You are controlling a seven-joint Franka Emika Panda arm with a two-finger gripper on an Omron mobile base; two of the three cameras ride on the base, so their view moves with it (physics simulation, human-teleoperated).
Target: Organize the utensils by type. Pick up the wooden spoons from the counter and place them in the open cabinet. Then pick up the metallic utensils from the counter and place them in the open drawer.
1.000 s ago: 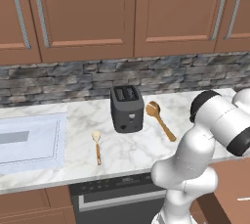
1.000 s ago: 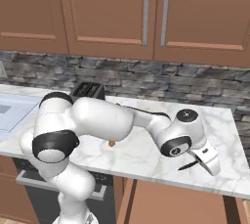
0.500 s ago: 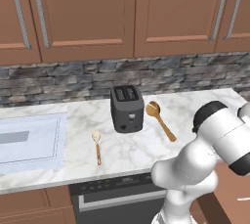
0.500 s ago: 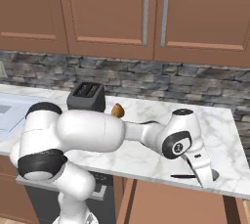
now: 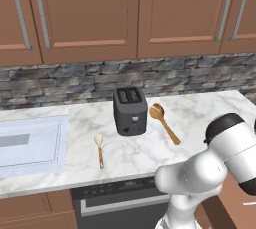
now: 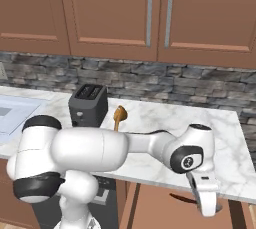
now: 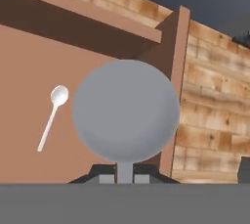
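A white countertop with grey marble veining [image 5: 200, 118] ran beneath closed brown wall cabinets with long silver bar handles [image 5: 82, 15] and a band of grey stone backsplash [image 5: 190, 80]. Two wooden spoons lay on it: a golden-brown wooden spoon [image 5: 164, 122] just beside the toaster at its 3 o'clock, handle running toward 5 o'clock, and a shorter spoon with a pale cream bowl [image 5: 99, 149] near the toaster's 7 o'clock. One black two-slot toaster [image 5: 130, 110] stood between them; no writing could be read on it or anywhere else. One sink basin [image 5: 30, 143] sat at the counter's far left. Below the counter edge, the gripper [image 6: 207, 207] pointed down into the open drawer [image 7: 29, 120], its fingers pressed close on the stem of a large grey metallic spoon [image 7: 126, 110], whose round bowl faced the hand camera. One small silver spoon [image 7: 51, 115] lay on the drawer's brown floor, at 9 o'clock from the held bowl.
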